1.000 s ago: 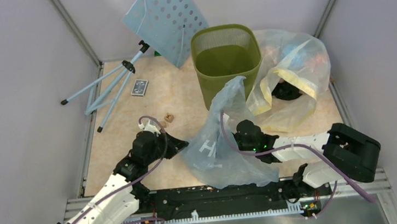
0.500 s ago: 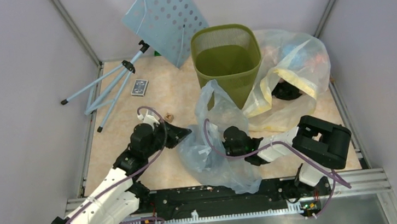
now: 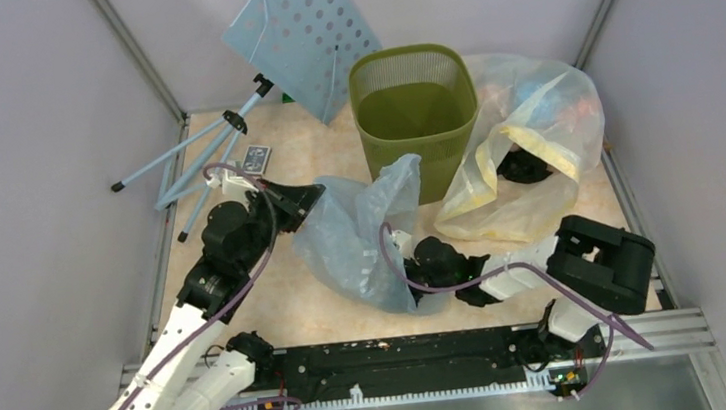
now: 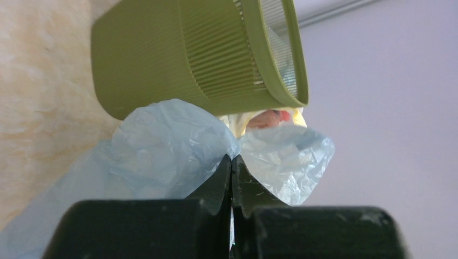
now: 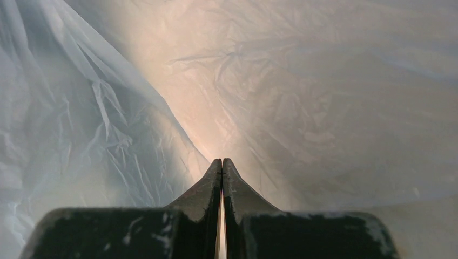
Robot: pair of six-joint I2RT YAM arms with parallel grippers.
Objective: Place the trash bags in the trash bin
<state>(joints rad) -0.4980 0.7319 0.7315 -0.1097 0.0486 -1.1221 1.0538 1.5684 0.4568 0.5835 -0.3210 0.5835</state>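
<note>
Jaws closed on both arms, left stretched forward pinching the trash bag (image 3: 361, 230).

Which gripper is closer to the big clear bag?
Right. The right gripper sits close by the clear bag, at its near-left edge; the left gripper is across the blue bag, further left.

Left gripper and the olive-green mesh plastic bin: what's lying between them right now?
Only the crinkly pale blue-grey plastic bag, pinched in the shut left gripper and bunched in front of the olive-green mesh bin. The left wrist view shows it.
</note>
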